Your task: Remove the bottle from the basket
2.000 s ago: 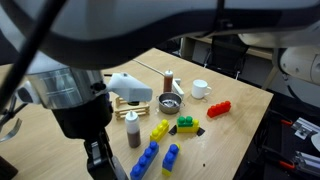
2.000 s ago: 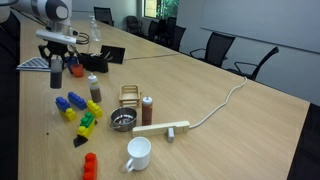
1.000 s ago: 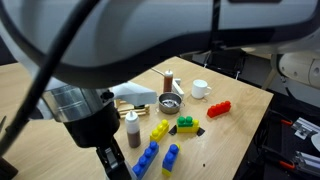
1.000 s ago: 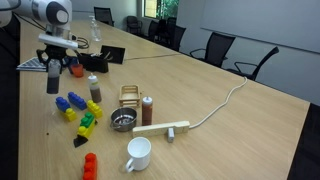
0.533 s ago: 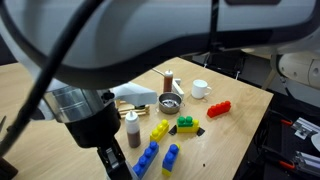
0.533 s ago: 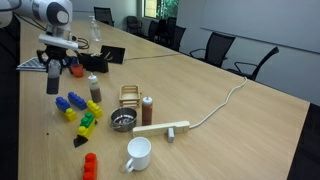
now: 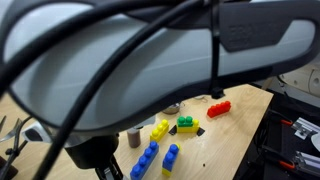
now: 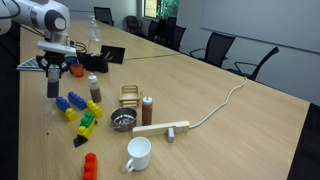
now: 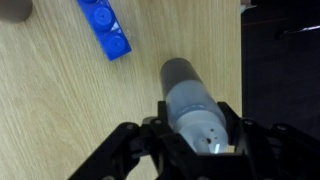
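— How was the arm posed?
— The gripper (image 8: 54, 74) was pointed straight down over the table (image 8: 220, 110), and its fingers were closed onto the bottle (image 8: 54, 86).
— And the bottle's axis?
— It was held upright, in line with the gripper, cap towards the wrist.
— Counts?
— One basket (image 8: 131, 95) was seen well apart from the gripper. One brown bottle (image 8: 94, 89) was seen between them, and a second brown bottle (image 8: 147, 108) beyond the basket.

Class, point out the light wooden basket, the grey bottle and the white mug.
the basket (image 8: 130, 95): exterior view, on its light wooden frame.
the bottle (image 9: 188, 95): wrist view, on its grey side.
the mug (image 8: 136, 159): exterior view, on its white wall.
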### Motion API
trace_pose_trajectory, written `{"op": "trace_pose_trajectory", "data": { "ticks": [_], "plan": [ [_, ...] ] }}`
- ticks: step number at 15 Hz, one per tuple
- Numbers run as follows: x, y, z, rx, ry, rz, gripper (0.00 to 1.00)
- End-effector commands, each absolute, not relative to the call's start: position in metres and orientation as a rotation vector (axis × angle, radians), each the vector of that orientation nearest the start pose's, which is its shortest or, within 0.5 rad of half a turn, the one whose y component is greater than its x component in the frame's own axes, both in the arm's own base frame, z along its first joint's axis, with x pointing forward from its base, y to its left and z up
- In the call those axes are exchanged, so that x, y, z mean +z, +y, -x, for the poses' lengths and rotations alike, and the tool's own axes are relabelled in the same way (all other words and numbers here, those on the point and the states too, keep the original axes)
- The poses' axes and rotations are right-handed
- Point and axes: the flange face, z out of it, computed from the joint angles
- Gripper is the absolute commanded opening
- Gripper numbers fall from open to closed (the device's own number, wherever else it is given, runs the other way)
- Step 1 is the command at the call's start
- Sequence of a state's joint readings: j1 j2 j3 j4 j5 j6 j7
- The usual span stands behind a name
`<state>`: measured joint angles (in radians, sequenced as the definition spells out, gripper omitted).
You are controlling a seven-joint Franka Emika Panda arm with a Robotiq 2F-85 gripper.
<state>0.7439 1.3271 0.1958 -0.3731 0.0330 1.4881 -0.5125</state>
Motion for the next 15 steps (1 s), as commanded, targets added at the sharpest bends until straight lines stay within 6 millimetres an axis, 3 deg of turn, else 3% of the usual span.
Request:
{"op": "trace_pose_trajectory", "data": {
  "ticks": [1,8,15],
  "plan": [
    [0.2426,0.5756,-0.5373,0.280,-1.812,2.351,0.27],
    [0.2412,0.5799,-0.5419,0.188,-1.824,2.485,0.27],
    [0.2432,0.5833,-0.5438,0.146,-1.732,2.546,0.27]
  ]
}}
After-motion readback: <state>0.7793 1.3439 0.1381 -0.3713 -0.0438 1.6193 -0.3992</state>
